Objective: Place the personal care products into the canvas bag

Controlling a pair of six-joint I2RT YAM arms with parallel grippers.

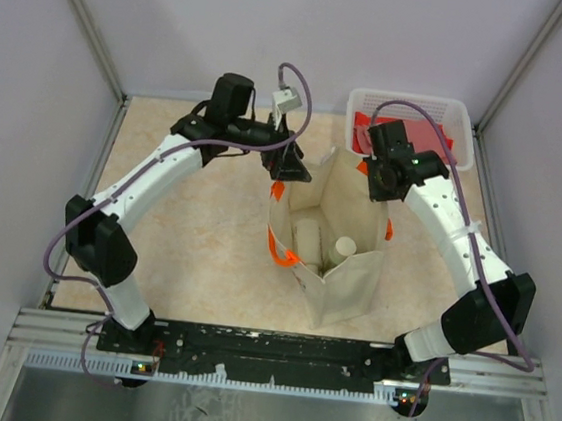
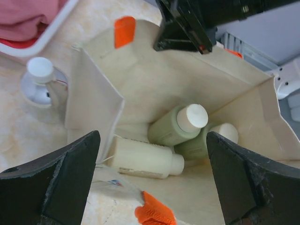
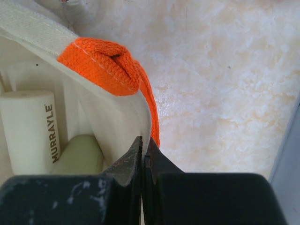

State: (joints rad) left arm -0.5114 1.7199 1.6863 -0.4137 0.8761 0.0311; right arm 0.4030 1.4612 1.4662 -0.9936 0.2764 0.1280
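While the right gripper [image 3: 143, 154] pinches the bag [image 1: 338, 287] rim, the left gripper [image 2: 152, 140] gapes open. Three bottles [image 2: 180, 124] lie inside.

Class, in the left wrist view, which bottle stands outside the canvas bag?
The small clear bottle with the white cap, upright on the table beside the canvas bag; the green bottles and the cream bottle lie inside it.
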